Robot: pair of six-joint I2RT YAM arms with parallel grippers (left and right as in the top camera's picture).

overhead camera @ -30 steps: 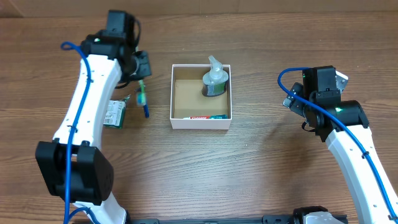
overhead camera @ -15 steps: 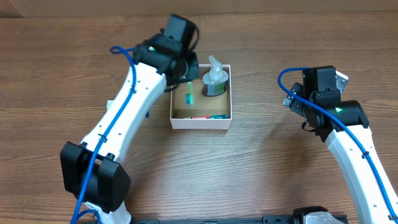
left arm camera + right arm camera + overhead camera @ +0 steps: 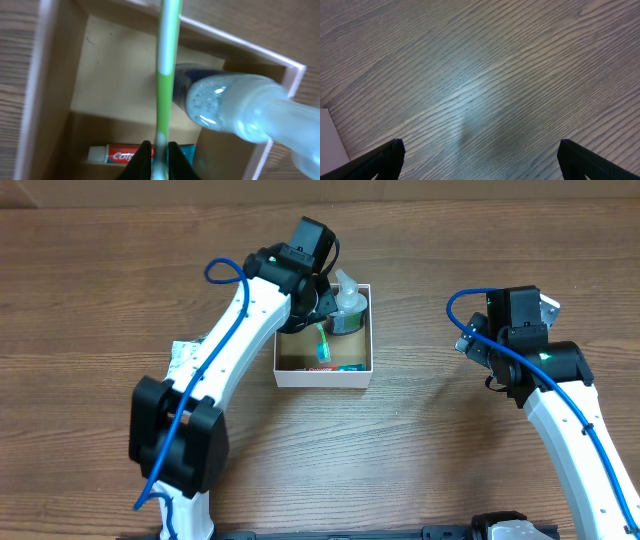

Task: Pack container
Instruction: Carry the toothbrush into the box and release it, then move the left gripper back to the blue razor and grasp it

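Overhead: container [image 3: 322, 378] with bottle [image 3: 348, 308], toothpaste [image 3: 338, 367]

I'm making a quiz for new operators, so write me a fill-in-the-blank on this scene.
The left gripper holds a green ____ over the container.
The toothpaste tube lies ____ the container.
The fingers of the right gripper are ____.
Missing: toothbrush; inside; open.

The container [image 3: 323, 377] is a square, shallow cardboard box with white walls and a brown inside. It lies flat and open-topped on the table [image 3: 420, 450], around the middle and a little to the far side. A pump bottle [image 3: 347, 308] sits in its far right corner, and a toothpaste tube [image 3: 325, 367] lies along its near wall.
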